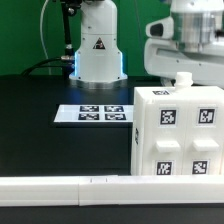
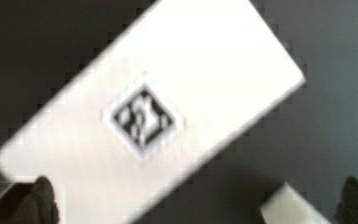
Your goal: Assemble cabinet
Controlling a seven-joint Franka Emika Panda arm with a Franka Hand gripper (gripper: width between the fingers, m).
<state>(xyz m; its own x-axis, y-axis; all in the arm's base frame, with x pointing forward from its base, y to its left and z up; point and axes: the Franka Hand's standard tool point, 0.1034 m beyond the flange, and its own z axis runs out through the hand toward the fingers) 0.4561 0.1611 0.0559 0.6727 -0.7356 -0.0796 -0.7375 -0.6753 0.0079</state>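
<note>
Cabinet body, one large white plastic box [image 1: 180,140], stands upright on the black table [image 1: 30,120] at the exterior view's right. One long white rail [image 1: 60,187] runs across the foreground, and one marker board [image 1: 95,113] lies just beside the box. We count four square black-and-white tags [image 1: 167,116] on the box's facing side and one small round peg [image 1: 183,82] on top. Over one flat white single-tagged surface [image 2: 194,70] in the wrist view, the gripper [image 2: 190,205] hangs released, its two dark fingers [image 2: 25,203] wide apart and empty.
</note>
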